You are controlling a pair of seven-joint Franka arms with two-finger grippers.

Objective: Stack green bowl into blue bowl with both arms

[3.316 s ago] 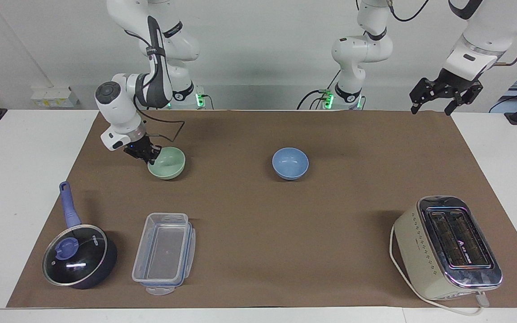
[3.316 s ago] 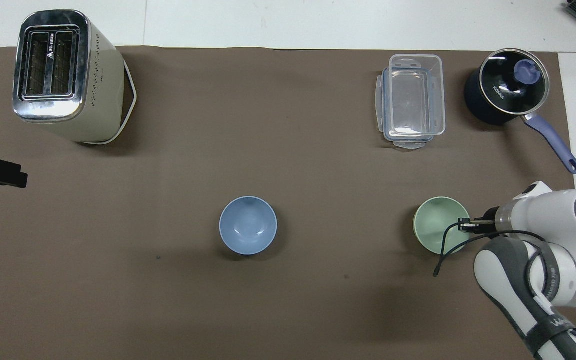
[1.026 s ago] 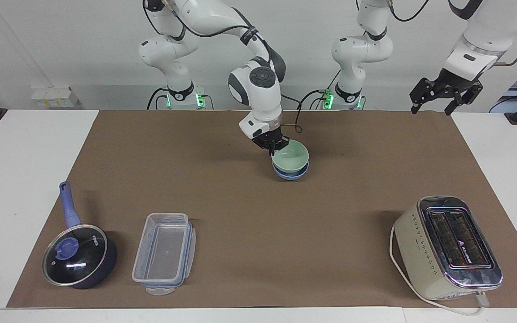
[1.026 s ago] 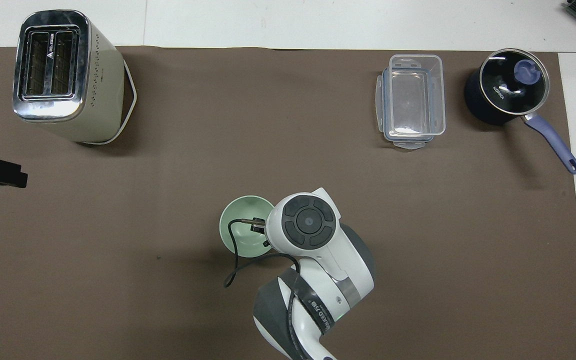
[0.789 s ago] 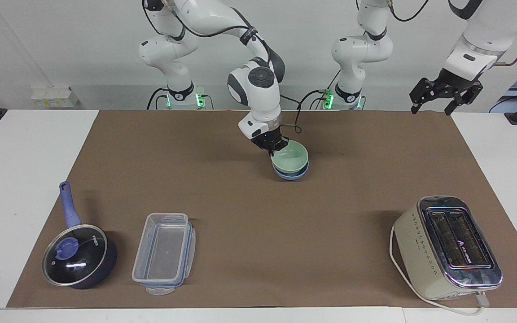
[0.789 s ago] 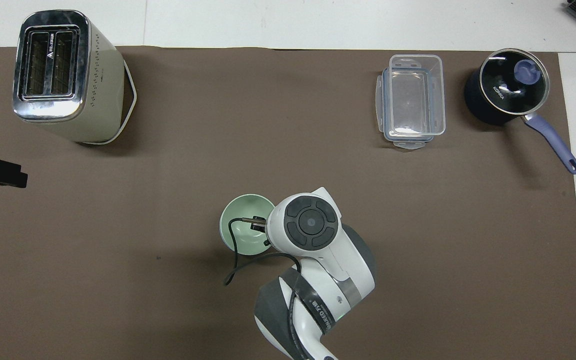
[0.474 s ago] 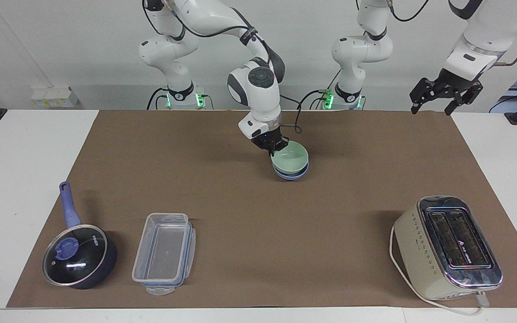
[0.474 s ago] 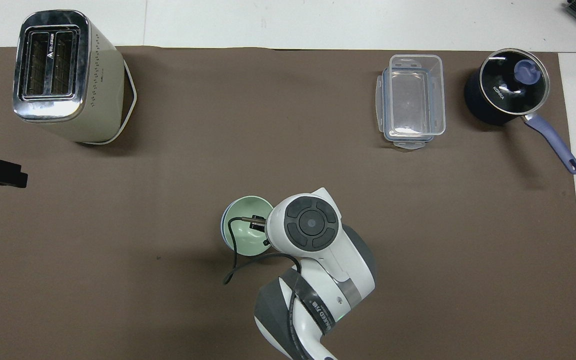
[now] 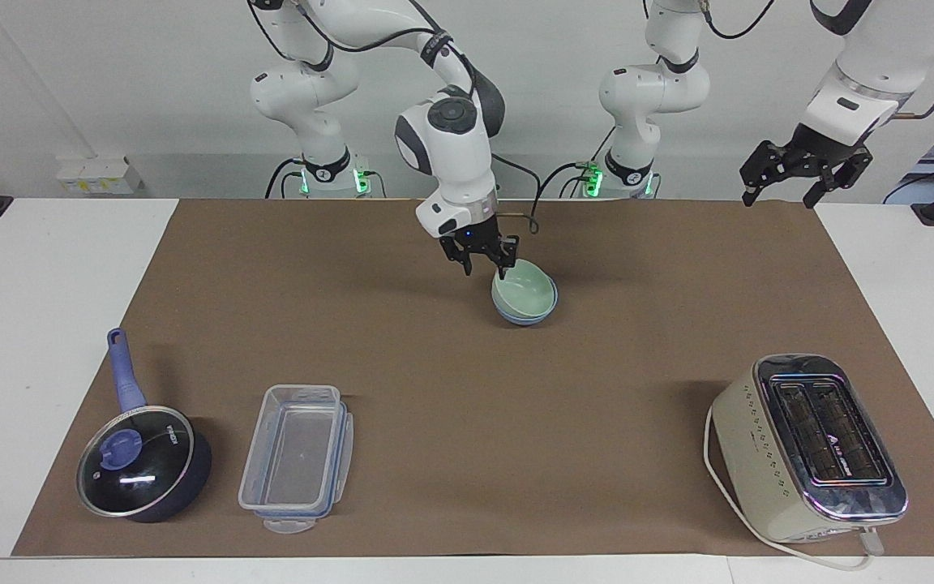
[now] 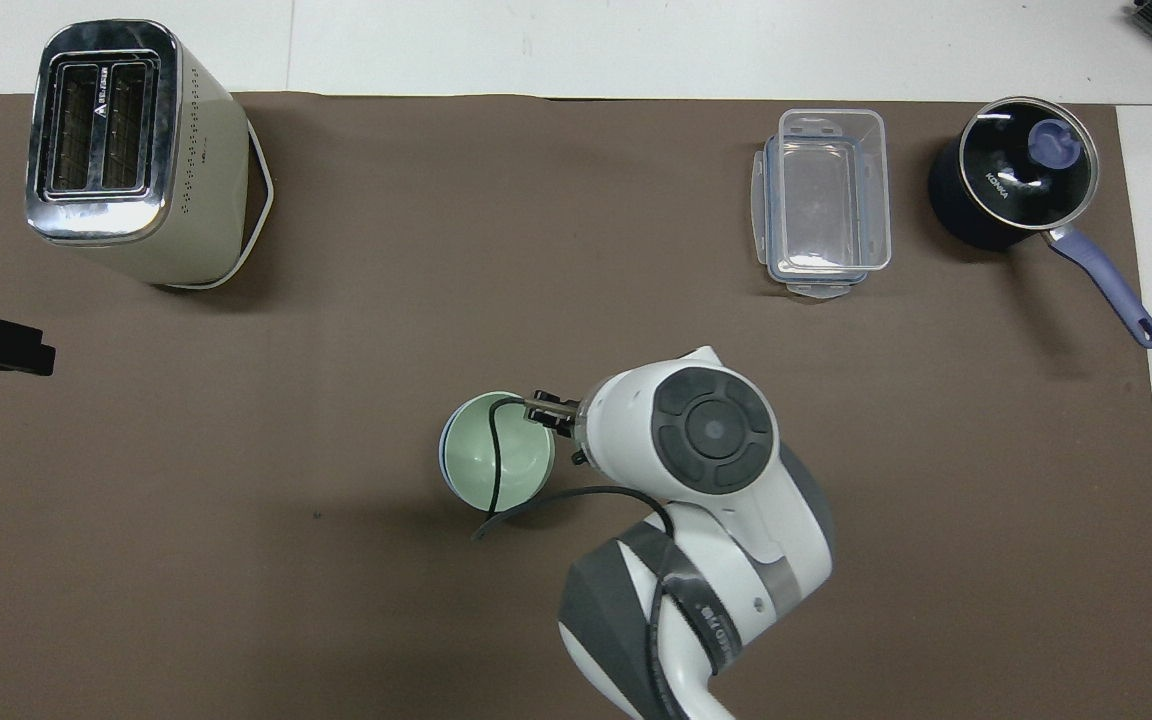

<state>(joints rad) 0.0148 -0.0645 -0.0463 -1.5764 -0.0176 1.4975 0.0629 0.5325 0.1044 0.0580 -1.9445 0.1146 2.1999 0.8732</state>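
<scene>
Green bowl [image 9: 525, 289] sits nested inside blue bowl [image 9: 524, 313], mid brown mat [image 9: 467, 389] on the worktop [image 9: 45, 324]; only a thin blue rim shows under the green one. Right hand [image 9: 484, 262] hangs just above the stack's rim, on the side toward the right arm's end, fingers apart, gripping nothing, one fingertip close to the green rim. Left hand [image 9: 803, 174] waits raised over the mat corner at the left arm's end, fingers spread, empty. Relative to the stacked bowls: toaster [image 9: 807, 446] farther from robots toward the left arm's end; clear container [image 9: 297, 458] and lidded saucepan [image 9: 143, 462] farther from robots toward the right arm's end, saucepan outermost.
</scene>
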